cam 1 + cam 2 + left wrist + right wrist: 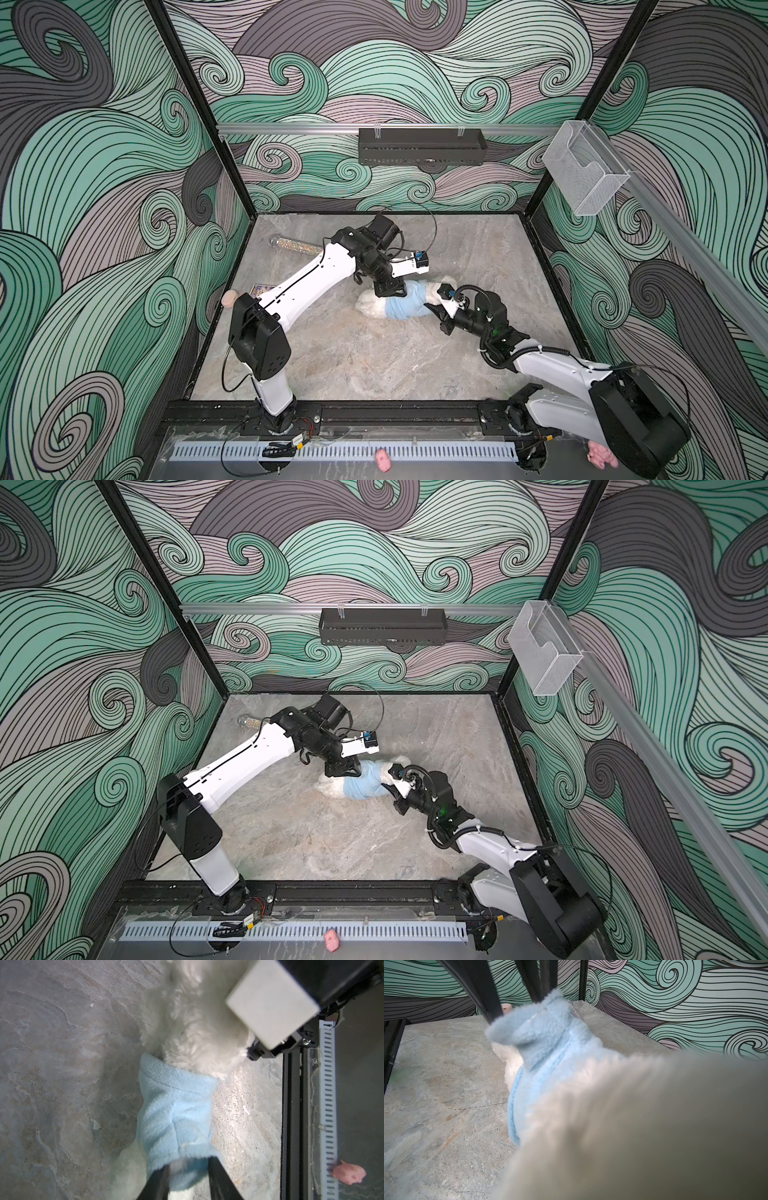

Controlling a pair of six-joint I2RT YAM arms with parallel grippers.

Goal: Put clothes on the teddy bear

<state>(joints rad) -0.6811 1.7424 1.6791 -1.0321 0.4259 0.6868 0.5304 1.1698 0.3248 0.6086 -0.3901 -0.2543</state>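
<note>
In the left wrist view, the left end effector (189, 1165) is straddling the hem of a pale blue fleece garment (176, 1105). Its fingers (158, 1180) are standing partly apart with fleece bunched between them; whether they are gripping it or only resting around it cannot be told. In the right wrist view that hem is rising in a peak against the dark fingers.

In a top view, the teddy bear (369, 306) is lying lengthwise on the counter (332, 357) between the two end effectors. The garment is wrapping its trunk. Bare white fur is poking out beside the left end effector and again at the far end of the garment.

The right end effector (433, 308) is pushing in at that far end with its fingers pressed together. Blurred fur is filling its wrist view, so what it is pinching, if anything, is hidden.

The bear is looking light, soft and easily squashed. It is likely to slide on the smooth counter whenever the fleece is tugged, so one end effector should be anchoring it. A stuffed limb or the head would probably give a firmer pinch than loose fur. The fleece seems stretchy and is clinging to the fur, so it is best taken at a folded hem edge. A pinch in mid-panel would risk catching the fur underneath.
</note>
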